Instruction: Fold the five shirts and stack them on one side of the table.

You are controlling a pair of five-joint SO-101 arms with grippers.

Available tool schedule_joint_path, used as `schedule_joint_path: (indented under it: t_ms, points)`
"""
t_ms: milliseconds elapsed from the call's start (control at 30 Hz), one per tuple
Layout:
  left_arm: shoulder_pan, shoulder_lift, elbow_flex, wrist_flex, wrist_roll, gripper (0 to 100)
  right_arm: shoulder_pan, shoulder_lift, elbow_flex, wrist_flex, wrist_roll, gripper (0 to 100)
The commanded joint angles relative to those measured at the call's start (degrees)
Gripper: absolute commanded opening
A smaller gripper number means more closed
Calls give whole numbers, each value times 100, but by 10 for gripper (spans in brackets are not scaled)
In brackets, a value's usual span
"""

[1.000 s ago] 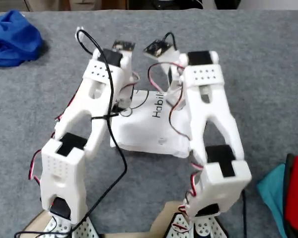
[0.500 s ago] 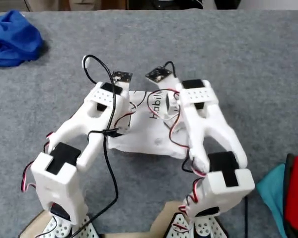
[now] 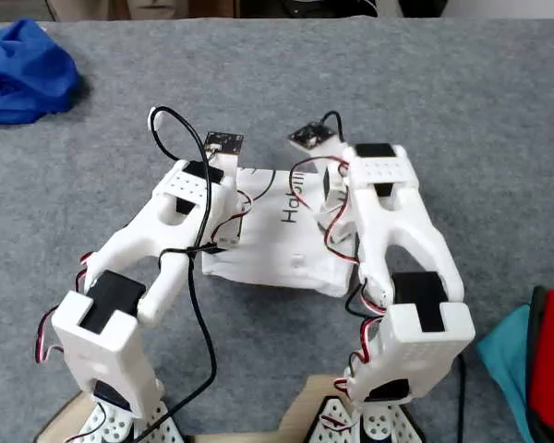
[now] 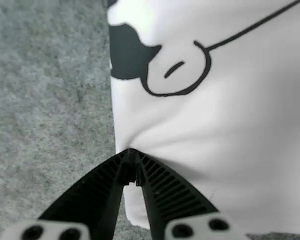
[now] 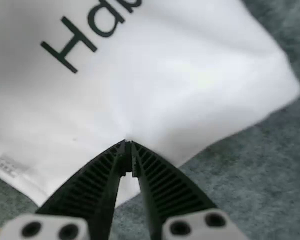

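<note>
Our left gripper (image 4: 131, 155) and right gripper (image 5: 126, 145) each press on the white shirt (image 4: 230, 125); both are shut and hold nothing.

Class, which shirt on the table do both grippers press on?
The white shirt with black print, mid-table; the blue shirt and teal shirt lie at the edges.
</note>
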Motion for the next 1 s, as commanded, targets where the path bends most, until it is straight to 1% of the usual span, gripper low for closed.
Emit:
schedule_joint_path:
  t_ms: [0,167,300,367,500,667,733,767,833,900,967]
  points:
    - [-255,-75,-651,202,18,20,48,-629,-673,563,-9,9]
    - [-527,-75,-1837,914,0,20,4,-1147,-919,1257,-360,6]
    - [-571,-48,-2848,1213,0,22,4,-1560,-734,1714,-879,6]
    - [-545,-22,-3191,1257,0,23,4,-1727,-532,1758,-1055,7]
    - [-571,-22,-3455,1222,-9,23,48,-2044,-119,1864,-1055,6]
    - [-730,-22,-3393,1222,-26,21,13,-2431,277,2725,-1090,6]
    - [-879,-22,-3393,1222,-229,21,4,-2492,409,2989,-1108,6]
    - [-941,-22,-3420,1222,-334,21,4,-2501,497,2963,-1152,6]
    - [-1055,-22,-3455,1213,-510,21,4,-2501,646,2796,-1591,8]
    - [-1160,-22,-3402,1046,-642,21,-4,-2501,760,2611,-2418,9]
    - [-1292,-22,-3402,932,-686,21,-198,-2501,857,2365,-3385,9]
